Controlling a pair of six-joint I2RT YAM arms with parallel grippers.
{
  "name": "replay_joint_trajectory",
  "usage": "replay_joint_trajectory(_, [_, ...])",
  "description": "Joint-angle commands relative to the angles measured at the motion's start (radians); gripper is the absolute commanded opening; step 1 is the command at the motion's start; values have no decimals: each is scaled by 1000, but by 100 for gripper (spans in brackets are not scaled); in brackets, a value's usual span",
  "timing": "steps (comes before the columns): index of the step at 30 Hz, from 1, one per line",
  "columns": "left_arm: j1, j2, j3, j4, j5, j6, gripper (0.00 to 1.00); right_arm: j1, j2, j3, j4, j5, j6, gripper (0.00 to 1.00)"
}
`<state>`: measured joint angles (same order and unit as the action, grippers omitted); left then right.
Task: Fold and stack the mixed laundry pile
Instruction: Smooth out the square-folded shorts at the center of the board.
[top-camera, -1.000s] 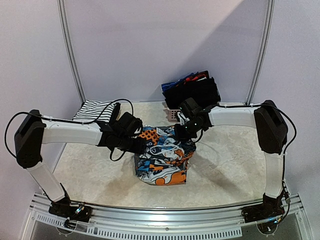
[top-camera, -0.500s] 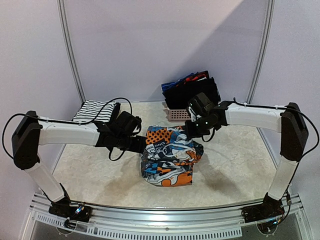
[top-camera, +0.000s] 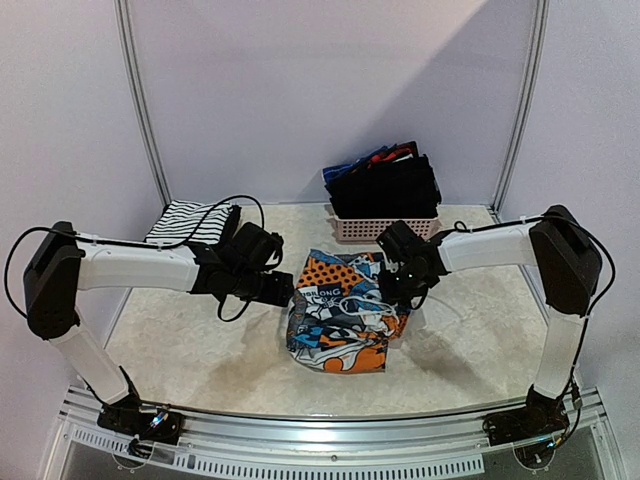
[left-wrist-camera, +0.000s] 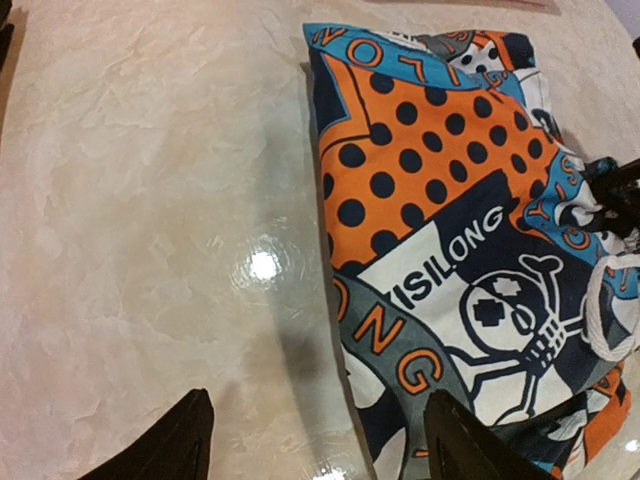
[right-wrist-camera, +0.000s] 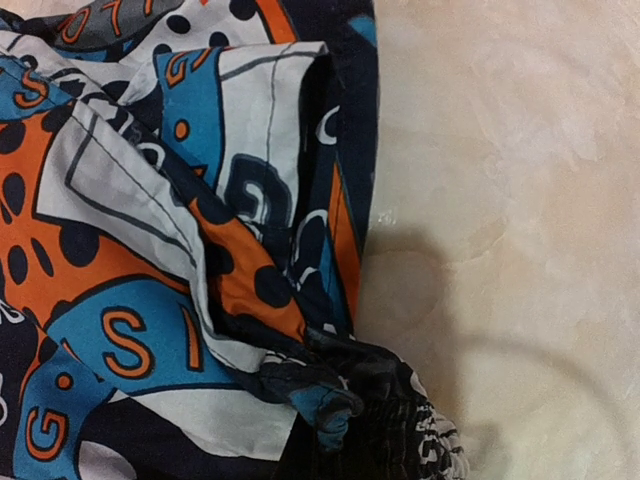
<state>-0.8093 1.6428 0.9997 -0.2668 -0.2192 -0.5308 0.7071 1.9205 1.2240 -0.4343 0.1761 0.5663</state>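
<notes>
Spreading across most of the overhead frame, the cream marbled table (top-camera: 200, 340) carries the blue-orange-white-black graphic-print garment (top-camera: 340, 320) at centre, folded into a lumpy rectangle. At upper centre the pink latticed plastic basket (top-camera: 385, 231) holds black, blue and red garments (top-camera: 385, 185); a white black-striped garment (top-camera: 185, 220) lies at left. The left wrist view shows the print's polka dots, skull and lettering, with the left tool (left-wrist-camera: 320, 445) spread wide over bare table beside the garment's edge. Only the right wrist view shows cloth bunched where the right tool (top-camera: 402, 288) pinches it.
</notes>
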Motion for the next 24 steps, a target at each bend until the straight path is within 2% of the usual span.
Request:
replay_joint_trajectory(1, [12,21,10,49,60,3,78,-6,25,-63,67,31,19,0])
replay_joint_trajectory(5, [9,27,3,62,112,-9,81,-7,38,-118,112,33,33,1])
replay_joint_trajectory(8, [-11,4,-4,47,110,-15,79,-6,31,-109,82,46,32,6])
replay_joint_trajectory(14, [-73,-23,31,2,110,13,69,-6,-80,-31,5,19,-19,29])
replay_joint_trajectory(17, [-105,-9,63,4,123,30,64,-6,-145,-6,-14,-18,-50,50])
replay_joint_trajectory(18, [-115,0,77,2,123,33,63,-5,-165,8,-22,-24,-61,53])
replay_joint_trajectory(20, [-131,22,103,2,124,35,62,-6,-202,32,-36,-24,-80,58])
replay_joint_trajectory(24, [-166,80,160,16,134,35,59,-6,-222,83,-30,-81,-113,60])
